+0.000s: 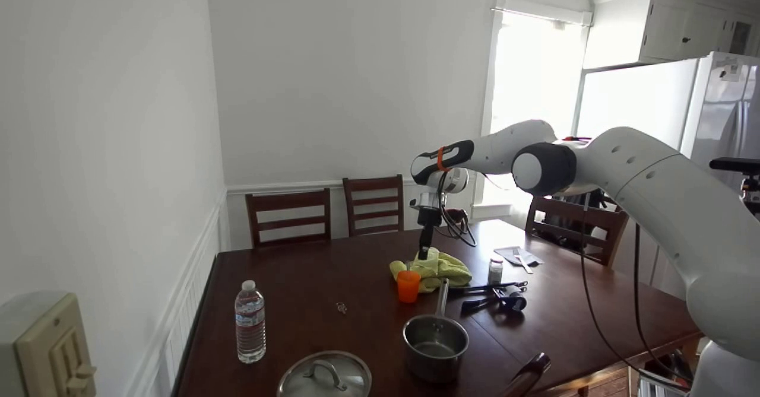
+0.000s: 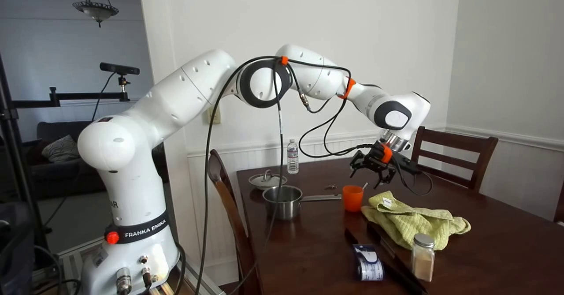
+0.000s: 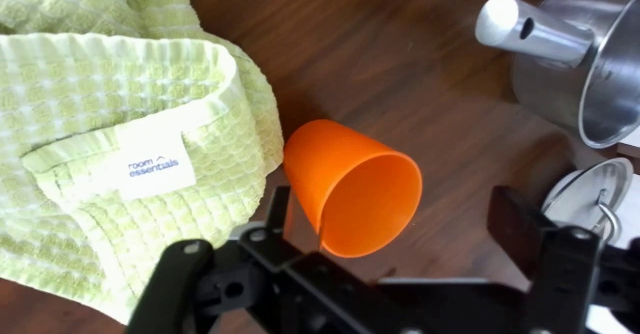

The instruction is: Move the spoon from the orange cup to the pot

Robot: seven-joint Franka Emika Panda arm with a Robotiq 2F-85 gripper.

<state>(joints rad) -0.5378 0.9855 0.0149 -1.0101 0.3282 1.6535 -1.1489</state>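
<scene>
The orange cup (image 1: 408, 288) stands upright on the table beside the yellow-green towel; it also shows in an exterior view (image 2: 352, 199) and the wrist view (image 3: 325, 157). A thin spoon handle (image 2: 365, 185) sticks up over the cup's rim. In the wrist view the spoon (image 3: 320, 231) is a thin line at the rim, partly hidden by a gripper finger. My gripper (image 2: 366, 178) is open and empty above the cup, also in the wrist view (image 3: 394, 213). The metal pot (image 1: 435, 364) stands nearer the robot's base, its handle pointing toward the cup; it also shows in an exterior view (image 2: 283, 209).
The towel (image 1: 451, 271) lies against the cup's side. A domed lid (image 1: 317, 382) and a water bottle (image 1: 250, 326) stand beyond the pot. A glass jar (image 2: 423, 259), dark utensils (image 1: 475, 303) and a blue-white roll (image 2: 370, 266) lie near the towel. Small keys (image 1: 341, 307) lie on the table.
</scene>
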